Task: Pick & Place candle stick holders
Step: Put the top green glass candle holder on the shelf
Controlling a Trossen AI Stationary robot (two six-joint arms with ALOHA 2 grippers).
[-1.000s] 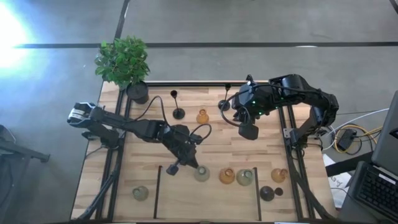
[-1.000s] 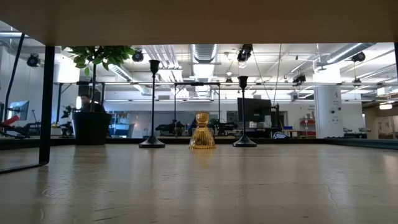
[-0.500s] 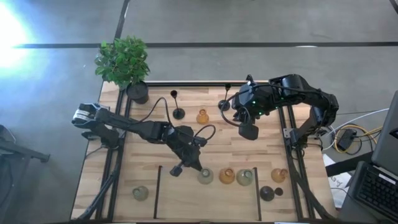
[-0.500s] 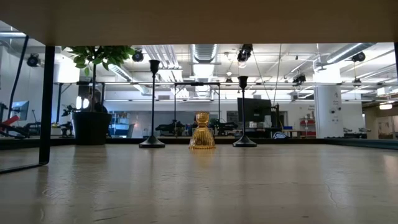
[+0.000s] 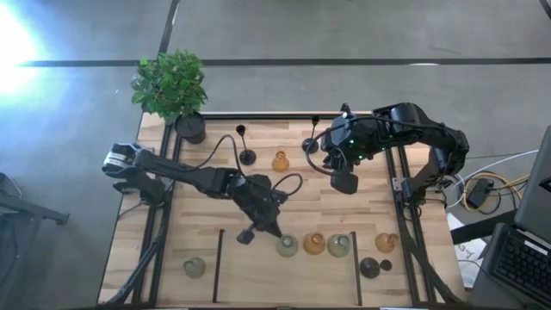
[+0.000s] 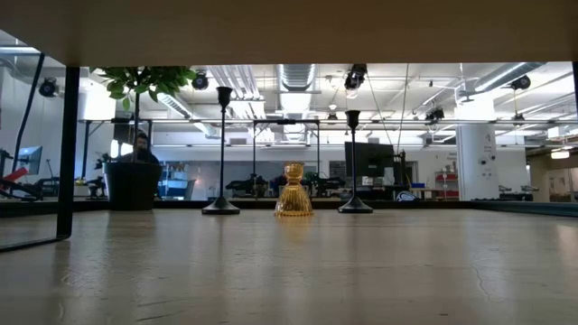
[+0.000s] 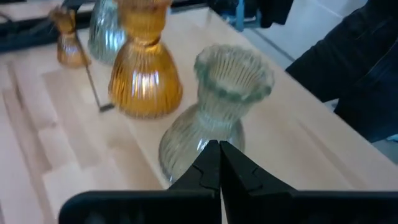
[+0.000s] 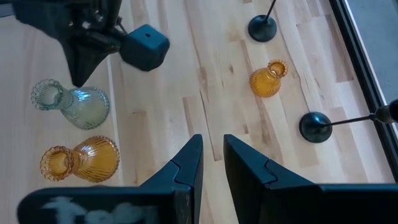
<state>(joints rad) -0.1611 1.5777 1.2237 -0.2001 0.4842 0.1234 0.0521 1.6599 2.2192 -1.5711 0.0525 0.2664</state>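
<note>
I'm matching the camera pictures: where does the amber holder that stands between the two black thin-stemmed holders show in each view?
High view: amber holder, mid-table toward the far edge.
Low view: amber holder, centre of the picture.
Right wrist view: amber holder, on bare wood between two black round bases.
Left wrist view: not in it.
Shared landmark: the black stemmed holders flanking it.
</note>
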